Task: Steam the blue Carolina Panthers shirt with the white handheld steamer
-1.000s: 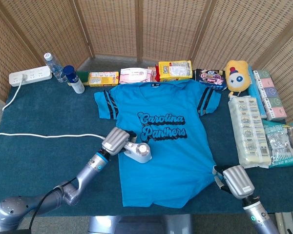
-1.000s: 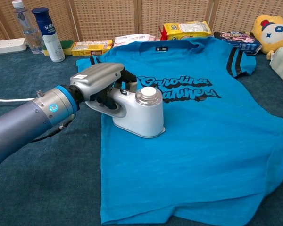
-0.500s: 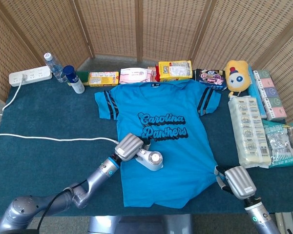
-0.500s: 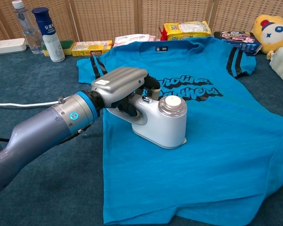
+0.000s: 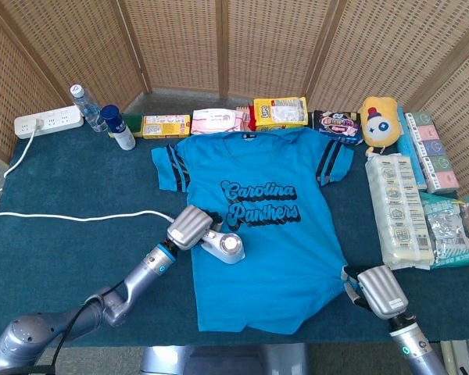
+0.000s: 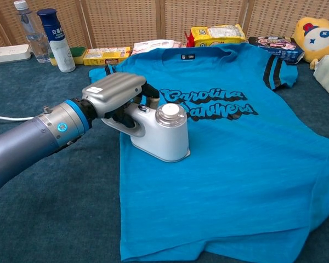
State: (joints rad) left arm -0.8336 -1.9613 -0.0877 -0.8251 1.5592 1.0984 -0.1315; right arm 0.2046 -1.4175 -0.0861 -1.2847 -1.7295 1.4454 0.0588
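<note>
Gripping the steamer [image 6: 160, 133] by its handle, the left hand [image 6: 114, 93] has its fingers wrapped under the grip, so the fingertips themselves are hidden behind the white body. The steamer sits on the shirt [image 6: 230, 159], on its left half just below the printed lettering, its round cap facing up. From the head view the steamer's sole is out of sight, so whether it lies flat on the cloth or hovers just above cannot be told there; the chest view shows its base meeting the fabric.

The right hand [image 5: 381, 290] shows only in the head view, at the shirt's lower right corner. Its back faces the camera and the fingers are tucked beneath, so I cannot tell whether it pinches the hem or merely rests beside it. The forearm is cut off by the frame's lower edge.

The shirt lies flat, front up, on the green cloth [image 5: 78, 258]. A white cord [image 5: 70, 216] runs from the left edge toward the left hand, its end lost behind the wrist.

Along the back stand a power strip [image 5: 48, 121], a clear bottle [image 5: 83, 104] and a blue-capped bottle [image 5: 118, 127], then packets whose labels are too small to read. A yellow plush [image 5: 377, 120] sits at the right.
</note>
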